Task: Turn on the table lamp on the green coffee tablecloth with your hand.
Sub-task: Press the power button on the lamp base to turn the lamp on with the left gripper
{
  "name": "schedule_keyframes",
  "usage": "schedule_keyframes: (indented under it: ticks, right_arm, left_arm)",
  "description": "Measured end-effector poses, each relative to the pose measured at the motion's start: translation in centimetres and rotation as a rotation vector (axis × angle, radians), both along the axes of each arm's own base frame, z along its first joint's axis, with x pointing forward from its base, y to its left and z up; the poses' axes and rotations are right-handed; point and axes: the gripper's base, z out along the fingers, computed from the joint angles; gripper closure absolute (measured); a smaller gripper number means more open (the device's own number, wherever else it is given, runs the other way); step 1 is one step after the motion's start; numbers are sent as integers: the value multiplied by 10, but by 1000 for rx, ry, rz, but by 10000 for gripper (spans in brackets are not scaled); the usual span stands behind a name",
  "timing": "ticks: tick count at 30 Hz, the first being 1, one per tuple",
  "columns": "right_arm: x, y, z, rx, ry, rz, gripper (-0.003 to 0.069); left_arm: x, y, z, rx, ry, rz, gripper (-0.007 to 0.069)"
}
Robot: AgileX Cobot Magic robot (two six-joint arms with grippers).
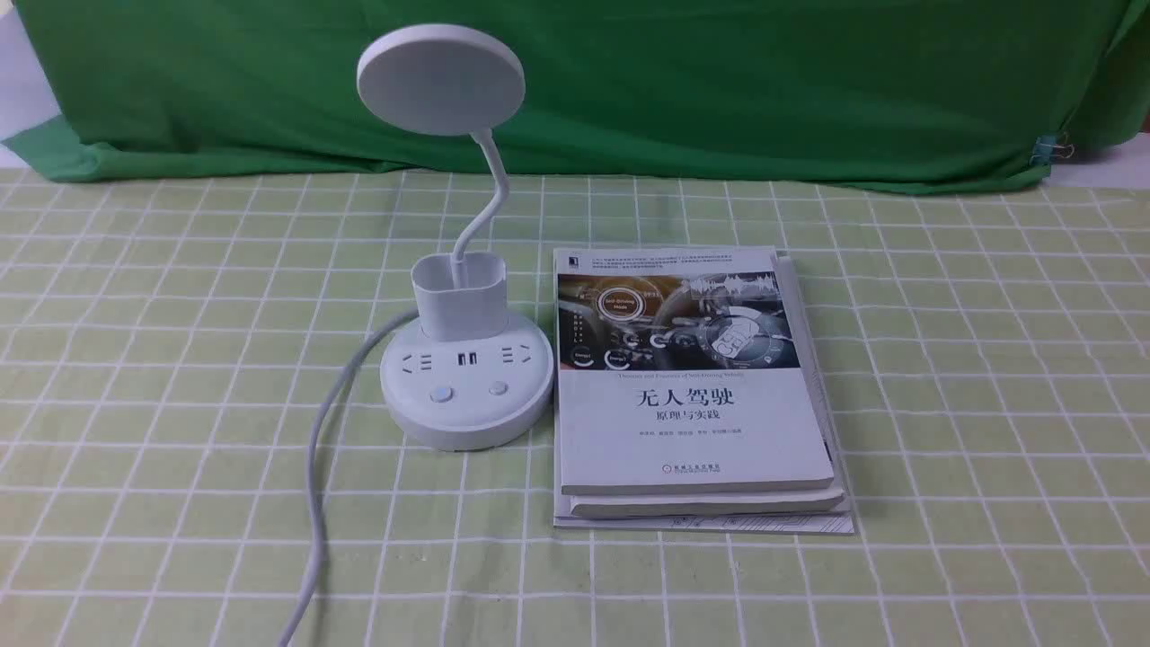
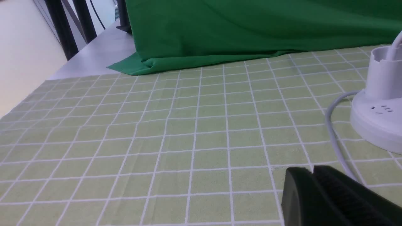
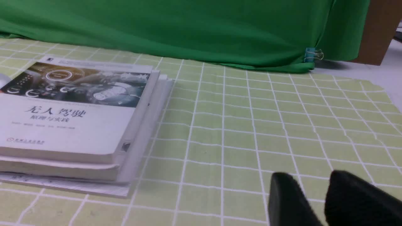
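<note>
The white table lamp [image 1: 465, 386] stands on the green coffee tablecloth [image 1: 943, 359], its round disc head [image 1: 440, 79] raised on a bent neck and unlit. Two round buttons [image 1: 441, 394] sit at the front of its base. Neither hand shows in the front view. In the left wrist view my left gripper [image 2: 313, 171] is shut with nothing in it, low over the cloth [image 2: 157, 141] and short of the lamp's base [image 2: 377, 119]. My right gripper [image 3: 311, 179] is open and empty above the cloth [image 3: 251, 125], beside the books.
A stack of books [image 1: 692, 386] lies right next to the lamp's base, also seen in the right wrist view [image 3: 75, 119]. The lamp's white cord [image 1: 314, 503] runs toward the table's front edge. A dark green backdrop cloth [image 1: 719, 81] closes off the back.
</note>
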Motion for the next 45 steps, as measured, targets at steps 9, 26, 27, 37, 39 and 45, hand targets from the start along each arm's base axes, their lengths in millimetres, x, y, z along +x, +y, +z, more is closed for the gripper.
schedule_keyframes:
  ticks: [9, 26, 27, 37, 39, 45]
  right_arm:
    - [0, 0, 0, 0, 0, 0, 414]
    - [0, 0, 0, 0, 0, 0, 414]
    - [0, 0, 0, 0, 0, 0, 414]
    - [0, 0, 0, 0, 0, 0, 414]
    - [0, 0, 0, 0, 0, 0, 414]
    - [0, 0, 0, 0, 0, 0, 414]
  left_arm:
    - [1, -1, 9, -39, -102, -8, 606]
    - [1, -1, 22, -151, -253, -10, 606]
    - [0, -1, 24, -201, -286, -9, 606]
    - [-10, 2, 67, -473, -586, -34, 606]
    - [-11, 1, 84, -494, -567, -43, 606]
    - [5, -3, 131, -523, -312, -37, 606]
